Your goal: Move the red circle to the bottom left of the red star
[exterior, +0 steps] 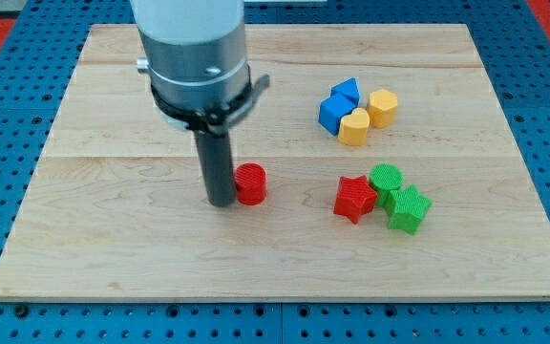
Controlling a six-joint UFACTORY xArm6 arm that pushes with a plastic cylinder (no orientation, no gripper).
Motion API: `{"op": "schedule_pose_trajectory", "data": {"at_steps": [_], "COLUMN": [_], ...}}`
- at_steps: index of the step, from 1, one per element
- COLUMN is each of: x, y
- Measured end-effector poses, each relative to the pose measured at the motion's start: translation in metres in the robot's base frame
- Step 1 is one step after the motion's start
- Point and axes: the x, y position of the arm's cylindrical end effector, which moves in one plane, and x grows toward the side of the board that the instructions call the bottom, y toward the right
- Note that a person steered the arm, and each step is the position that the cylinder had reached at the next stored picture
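Note:
The red circle (250, 183) lies on the wooden board (113, 239) a little left of the middle. My tip (222, 202) stands right against its left side, touching or nearly touching it. The red star (355, 199) lies well to the right of the red circle, at about the same height in the view. The rod hangs from a grey cylinder (195, 53) at the view's top.
A green circle (386, 179) and a green star (409, 209) sit against the red star's right side. At the upper right is a cluster of two blue blocks (338, 105) and two yellow blocks (369, 117).

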Motion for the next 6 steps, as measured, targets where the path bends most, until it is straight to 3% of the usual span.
{"op": "schedule_pose_trajectory", "data": {"at_steps": [1,2,3,4,5,6], "x": [-0.029,-0.004,0.007,0.015,0.024,0.019], "y": [-0.003,0.046,0.046,-0.007,0.008,0.091]}}
